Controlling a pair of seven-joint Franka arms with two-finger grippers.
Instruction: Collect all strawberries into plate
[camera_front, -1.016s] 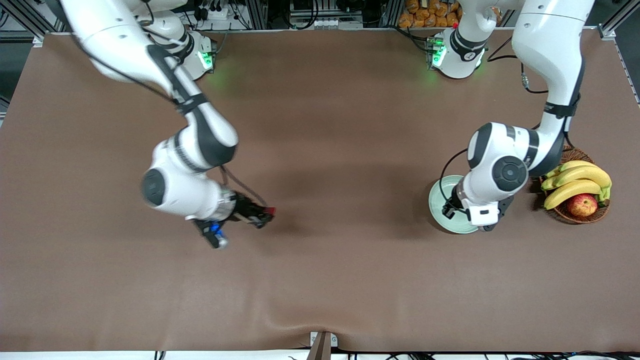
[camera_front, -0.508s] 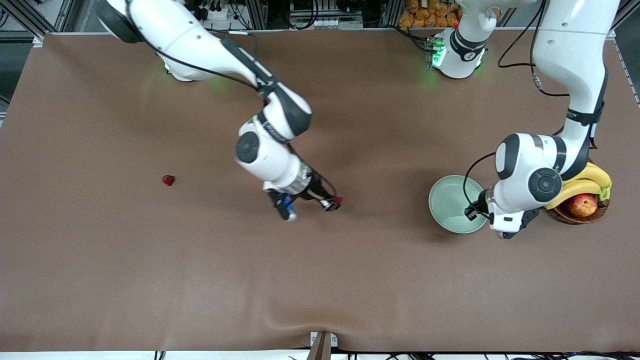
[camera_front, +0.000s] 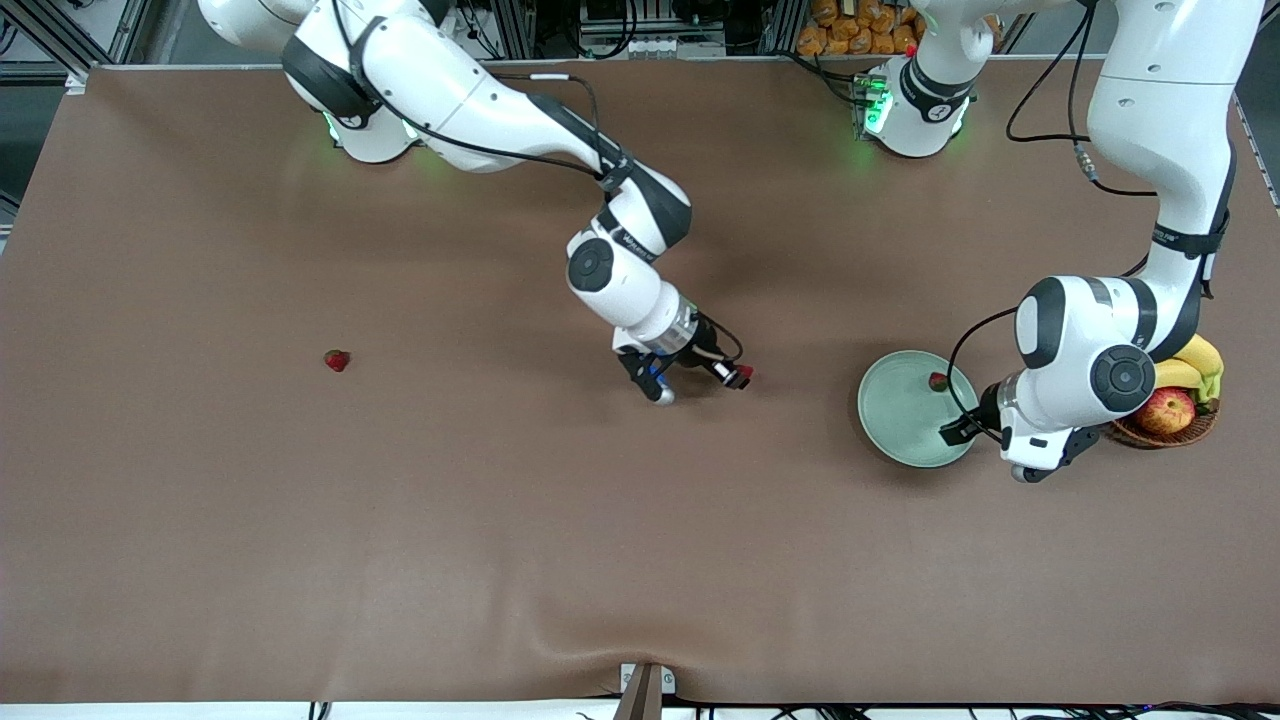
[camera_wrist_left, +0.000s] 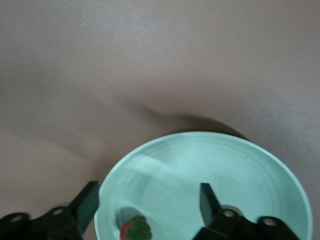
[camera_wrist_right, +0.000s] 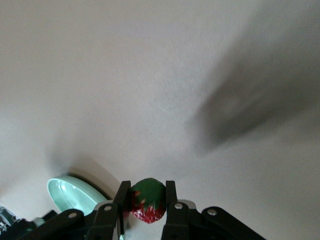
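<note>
Over mid-table, the right gripper clamps a strawberry; the plate lies at its three o'clock, where the left gripper hangs spread above a delivered berry.

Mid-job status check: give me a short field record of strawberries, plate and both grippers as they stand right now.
plate: on the table beside the fruit basket
strawberry in plate: one, lying free
strawberry in transit: held by right gripper, over bare table, short of the plate
strawberry left on table: one, toward the right arm's end
left gripper: open, over the plate
remaining: two berries not yet in the plate
</note>
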